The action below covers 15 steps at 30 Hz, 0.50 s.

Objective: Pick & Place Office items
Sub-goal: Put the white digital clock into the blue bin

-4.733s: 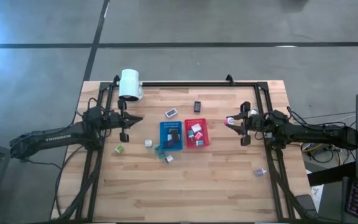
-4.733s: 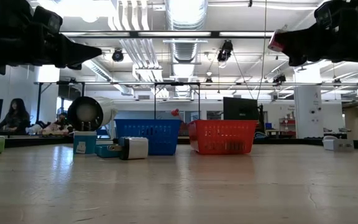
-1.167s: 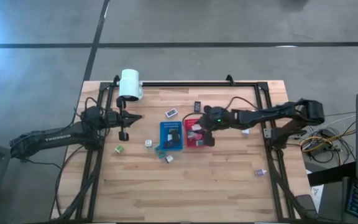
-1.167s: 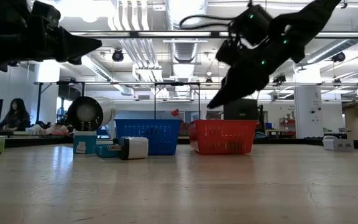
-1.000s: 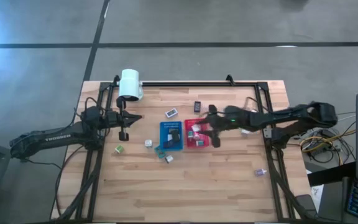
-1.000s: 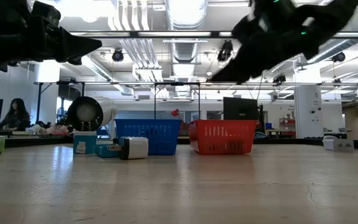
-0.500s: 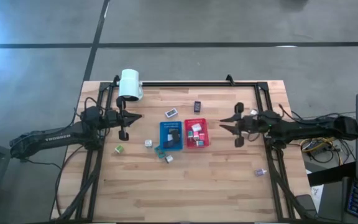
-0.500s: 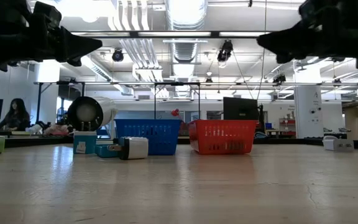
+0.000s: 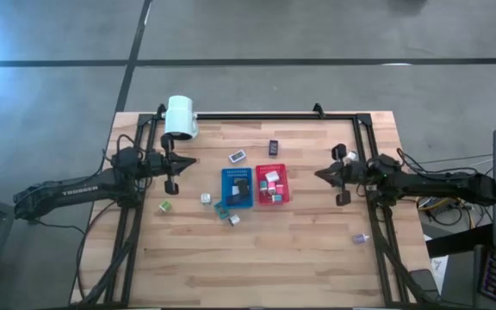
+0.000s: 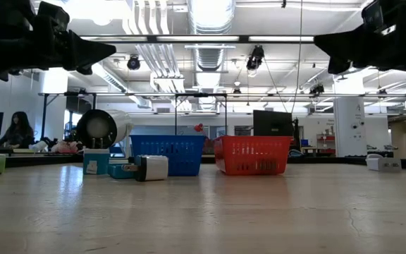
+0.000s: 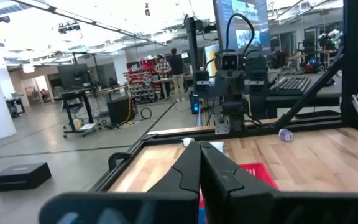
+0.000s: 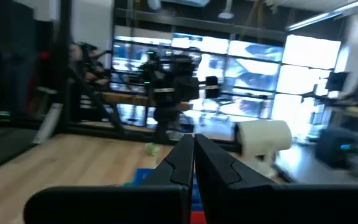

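The surface (image 9: 300, 250) is a pale butcher-block top of glued wood strips, framed by a black metal rail and standing on a grey concrete floor crossed by dark lines; the low view looks level across it into a bright hall of ceiling ducts, strip lights and desks, with a seated person (image 10: 17, 131) far off at the left.

At the left side the left gripper (image 9: 191, 163) hangs above bare wood, its dark, matte fingers pressed together on nothing; just behind it at the back rail lies a smooth white cylindrical lamp head (image 9: 180, 116). A small green block (image 9: 166, 207) sits alone on the wood near the left arm; a white cube (image 9: 205, 198) lies nearer the centre.

In the middle stand two flat rectangular mesh-walled trays touching side by side, the blue tray (image 9: 226, 200) and the red tray (image 9: 284, 196), each holding several tiny mixed blocks; a teal piece (image 9: 222, 208) and a white block (image 9: 234, 220) lie just in front of the blue tray; a pale tag-like item (image 9: 238, 157) and a black block (image 9: 273, 147) lie behind the trays.

At the right the right gripper (image 9: 319, 174) hovers well clear of the red tray, clenched and empty; a small clip-like item (image 9: 361, 238) rests by the right rail.
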Each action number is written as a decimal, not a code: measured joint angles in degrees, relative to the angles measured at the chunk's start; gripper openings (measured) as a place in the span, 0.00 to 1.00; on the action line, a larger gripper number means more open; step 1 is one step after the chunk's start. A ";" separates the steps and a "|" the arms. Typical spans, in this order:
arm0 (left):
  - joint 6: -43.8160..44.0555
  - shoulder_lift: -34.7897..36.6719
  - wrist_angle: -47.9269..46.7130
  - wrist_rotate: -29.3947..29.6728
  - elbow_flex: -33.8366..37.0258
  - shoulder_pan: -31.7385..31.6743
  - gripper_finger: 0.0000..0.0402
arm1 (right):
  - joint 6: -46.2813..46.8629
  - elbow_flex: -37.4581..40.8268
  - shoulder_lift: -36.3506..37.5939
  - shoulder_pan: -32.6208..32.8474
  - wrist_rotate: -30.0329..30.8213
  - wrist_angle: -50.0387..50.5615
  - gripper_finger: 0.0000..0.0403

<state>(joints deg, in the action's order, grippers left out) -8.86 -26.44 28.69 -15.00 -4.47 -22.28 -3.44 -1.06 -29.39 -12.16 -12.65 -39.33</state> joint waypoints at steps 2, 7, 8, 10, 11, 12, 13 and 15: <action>-1.00 0.00 0.00 0.02 0.00 0.00 0.01 | 1.91 0.00 0.01 -0.85 -3.83 0.20 0.02; -3.11 0.00 0.01 0.04 -0.02 0.00 0.01 | 3.13 0.54 -1.16 -1.27 -7.97 0.51 0.02; -3.56 0.00 -0.04 0.03 -0.14 0.00 0.01 | 2.58 0.55 -1.48 -1.29 -7.76 1.09 0.02; -4.06 0.01 -0.12 0.03 -0.76 0.00 0.01 | 2.05 0.55 -2.14 -1.29 -7.11 2.18 0.02; -4.16 0.03 -0.53 0.03 -1.25 0.00 0.01 | 2.51 0.55 -2.52 -1.34 -6.96 2.14 0.02; -4.20 0.04 -1.85 0.02 -1.98 0.00 0.01 | 3.25 0.55 -2.88 -1.56 -6.92 1.96 0.02; -4.26 0.02 -3.99 0.02 -2.92 0.00 0.01 | 3.59 0.55 -3.01 -1.86 -6.90 1.90 0.02; -5.70 0.02 -9.77 0.02 -5.37 -0.04 0.01 | 3.53 0.55 -2.97 -2.75 -6.88 1.82 0.02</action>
<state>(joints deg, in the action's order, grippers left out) -14.56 -26.41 18.92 -14.98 -9.84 -22.33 0.10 -0.51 -32.36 -14.91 -19.53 -37.52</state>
